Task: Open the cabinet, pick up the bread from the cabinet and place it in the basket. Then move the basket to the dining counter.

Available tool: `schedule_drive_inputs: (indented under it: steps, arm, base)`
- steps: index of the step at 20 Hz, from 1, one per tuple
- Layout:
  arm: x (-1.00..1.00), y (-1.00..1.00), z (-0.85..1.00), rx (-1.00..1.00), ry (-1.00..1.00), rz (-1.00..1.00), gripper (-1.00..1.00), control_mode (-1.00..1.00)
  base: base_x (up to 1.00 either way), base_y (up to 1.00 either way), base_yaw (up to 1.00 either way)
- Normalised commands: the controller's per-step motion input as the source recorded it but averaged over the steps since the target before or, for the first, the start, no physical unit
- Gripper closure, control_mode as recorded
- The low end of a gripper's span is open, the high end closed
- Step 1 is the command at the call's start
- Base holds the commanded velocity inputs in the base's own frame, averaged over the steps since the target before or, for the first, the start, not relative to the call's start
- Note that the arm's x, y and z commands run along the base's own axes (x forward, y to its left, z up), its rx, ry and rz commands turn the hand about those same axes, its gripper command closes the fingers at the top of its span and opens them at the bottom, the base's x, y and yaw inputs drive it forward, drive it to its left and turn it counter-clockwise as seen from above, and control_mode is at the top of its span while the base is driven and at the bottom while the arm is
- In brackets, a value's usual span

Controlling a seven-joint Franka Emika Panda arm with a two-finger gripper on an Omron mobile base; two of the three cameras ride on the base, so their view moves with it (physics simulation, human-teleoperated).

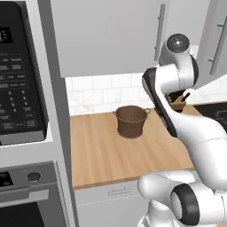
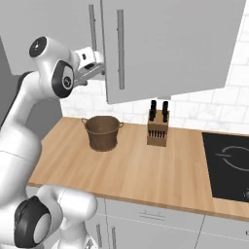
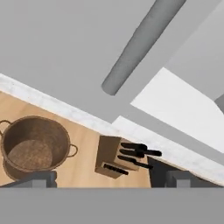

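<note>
The cabinet (image 2: 170, 44) hangs above the worktop, its light grey doors each carrying a long silver bar handle (image 2: 120, 48). My gripper (image 2: 96, 67) is open and holds nothing, raised just below the lower end of the left door's handle (image 3: 135, 48). The fingertips (image 3: 41, 178) stand wide apart in the hand view. The brown woven basket (image 1: 131, 120) stands empty on the worktop below, also seen as the basket (image 3: 34, 146) from above. The bread is hidden and the dining counter is out of view.
A wooden knife block (image 2: 158, 127) stands right of the basket against the white tiles. A black cooktop (image 2: 228, 163) is set into the worktop (image 2: 131, 170) at the right. The black-fronted oven tower (image 1: 22, 88) walls off the left side.
</note>
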Motion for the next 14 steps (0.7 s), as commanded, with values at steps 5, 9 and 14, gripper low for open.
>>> schedule_drive_inputs:
  steps: [5, 9, 14]
  arm:
    - [0.11, -0.69, -0.06, 0.0, 0.01, 0.1, -1.0, -1.0]
    - [-0.67, -0.78, 0.04, 0.0, -0.17, 0.07, -1.0, -1.0]
    - [-0.81, -0.9, 0.02, -0.01, -0.18, 0.0, -1.0, -1.0]
  base:
    - [0.0, 0.0, 0.0]
    - [0.0, 0.0, 0.0]
    - [0.0, 0.0, 0.0]
